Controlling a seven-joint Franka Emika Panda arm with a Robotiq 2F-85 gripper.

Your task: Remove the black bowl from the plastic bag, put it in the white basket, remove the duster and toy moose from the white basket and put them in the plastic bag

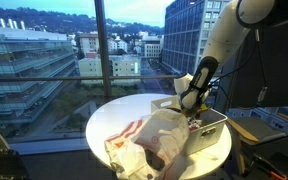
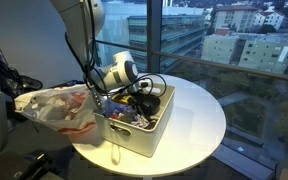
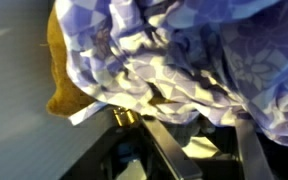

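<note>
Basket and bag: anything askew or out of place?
Plastic bag lies crumpled and overhangs the table edge in an exterior view. White basket sits close to the rim too. Tool is down in the basket; nothing visibly spilled.

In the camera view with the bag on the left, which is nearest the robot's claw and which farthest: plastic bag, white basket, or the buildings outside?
1. White basket: the gripper dips into it, at the view's centre.
2. Plastic bag: beside the basket, at the view's left.
3. Buildings: beyond the window, upper right, far off.
</note>
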